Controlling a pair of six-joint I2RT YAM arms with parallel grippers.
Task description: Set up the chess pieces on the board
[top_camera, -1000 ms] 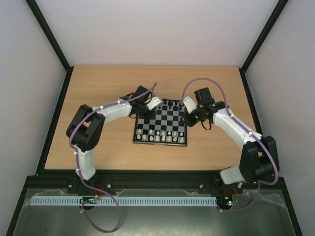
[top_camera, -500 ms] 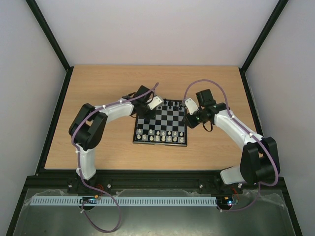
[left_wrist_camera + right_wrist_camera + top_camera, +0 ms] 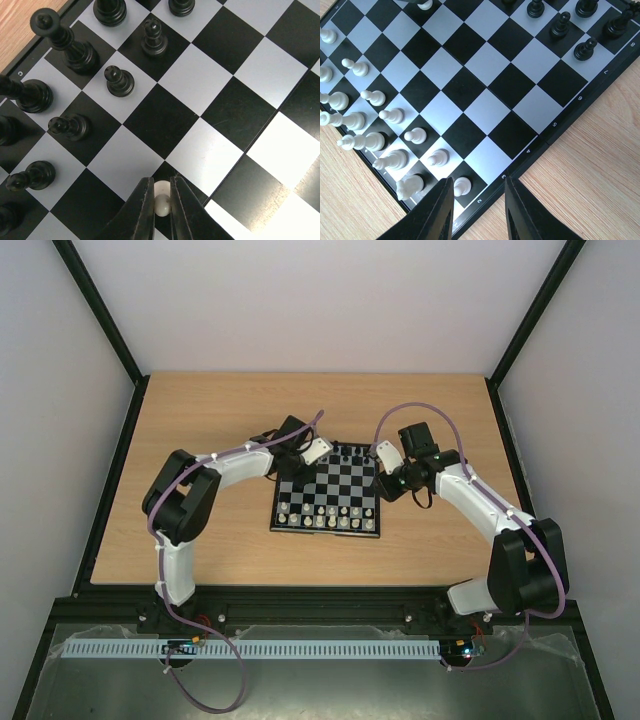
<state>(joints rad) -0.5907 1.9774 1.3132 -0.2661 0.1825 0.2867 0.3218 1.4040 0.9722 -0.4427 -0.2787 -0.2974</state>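
Currently held: white pawn [image 3: 161, 202], clamped between the fingers of the left gripper [image 3: 161, 182].
Pawn place: over a dark square of the board [image 3: 200, 85], near the black pieces [image 3: 119, 80]; whether it touches the square, I cannot tell.
Right gripper [image 3: 479, 186]: jaws apart, nothing between them, hovering at the right edge of the board, beside the white row [image 3: 392, 116].
Step, as I judge: bring the pawn to the white side.
How to do it well: lift straight up first, so the fingers do not knock the black pieces; travel high; come down vertical on the free square; open only when the base stands flat.
Risk: the pawn is tiny and round, so it can slip or tilt.
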